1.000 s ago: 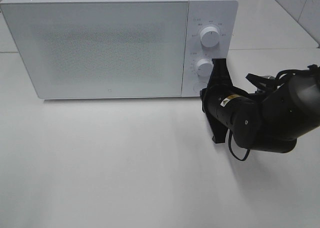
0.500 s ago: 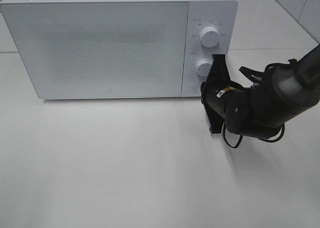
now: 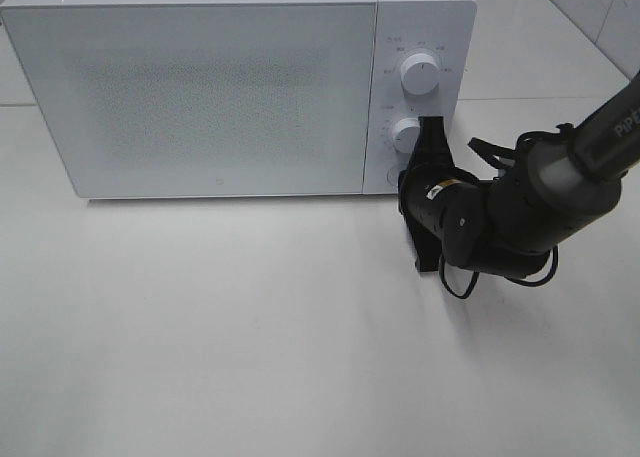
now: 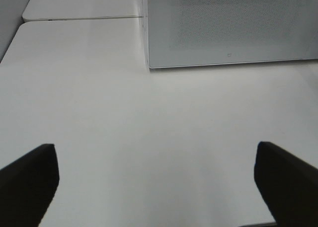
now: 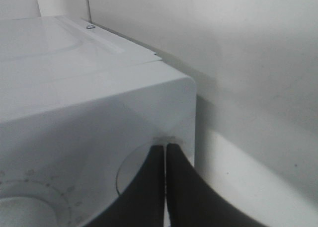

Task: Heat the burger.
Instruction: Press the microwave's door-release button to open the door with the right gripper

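- White microwave (image 3: 220, 97) stands along the back edge of the bench (image 3: 250, 327), its door (image 3: 200, 92) shut.
- No burger shows in any view. My guess is that it sits behind that frosted door, but nothing confirms it.
- If so, the burger lies behind and to the left of the right gripper (image 3: 432, 127). The coming move then turns on the control panel (image 3: 440, 37), not on the food.
- Jaws of the right gripper are pressed together with nothing between them. Their tips point at the panel's right edge, just beside the lower knob (image 3: 406, 134).
- From the wrist view the tips (image 5: 165, 147) meet the rim of a round dial. I cannot tell whether they press it or only touch.
- Spread wide and empty, the left gripper (image 4: 158, 167) hangs over bare bench, well apart from the microwave and facing its left front corner.
- Judged from this, the right arm is much the nearer to the dials, so setting the heat falls to it.
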Motion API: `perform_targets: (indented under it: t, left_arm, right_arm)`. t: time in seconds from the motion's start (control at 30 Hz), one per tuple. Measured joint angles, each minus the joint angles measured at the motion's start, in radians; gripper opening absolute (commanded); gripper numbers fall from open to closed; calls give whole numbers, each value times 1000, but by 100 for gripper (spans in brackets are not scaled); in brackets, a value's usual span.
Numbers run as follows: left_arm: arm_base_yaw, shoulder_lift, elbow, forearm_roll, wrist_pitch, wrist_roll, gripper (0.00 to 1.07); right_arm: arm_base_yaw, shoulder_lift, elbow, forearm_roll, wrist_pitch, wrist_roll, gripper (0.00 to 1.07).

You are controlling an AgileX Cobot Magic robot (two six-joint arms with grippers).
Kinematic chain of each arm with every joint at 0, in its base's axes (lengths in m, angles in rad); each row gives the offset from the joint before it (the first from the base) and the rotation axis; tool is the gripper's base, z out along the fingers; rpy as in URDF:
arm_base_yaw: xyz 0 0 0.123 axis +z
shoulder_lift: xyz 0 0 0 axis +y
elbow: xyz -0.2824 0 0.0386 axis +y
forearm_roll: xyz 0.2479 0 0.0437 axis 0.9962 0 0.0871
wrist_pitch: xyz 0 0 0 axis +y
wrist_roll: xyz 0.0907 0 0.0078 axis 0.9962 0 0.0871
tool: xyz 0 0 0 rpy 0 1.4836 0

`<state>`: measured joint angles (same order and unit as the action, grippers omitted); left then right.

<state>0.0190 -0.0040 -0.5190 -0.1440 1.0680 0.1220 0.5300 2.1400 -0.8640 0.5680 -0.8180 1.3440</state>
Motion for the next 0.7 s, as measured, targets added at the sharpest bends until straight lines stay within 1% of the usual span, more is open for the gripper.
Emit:
perform_targets:
  t: [0.5,0.7]
  left_arm:
    - [0,0,0,0,0,0,100]
    - [0,0,0,0,0,0,100]
  right_arm:
    - [3,20,-11,1,-48,-3,0]
    - [4,23,-6,-41,-88,28,0]
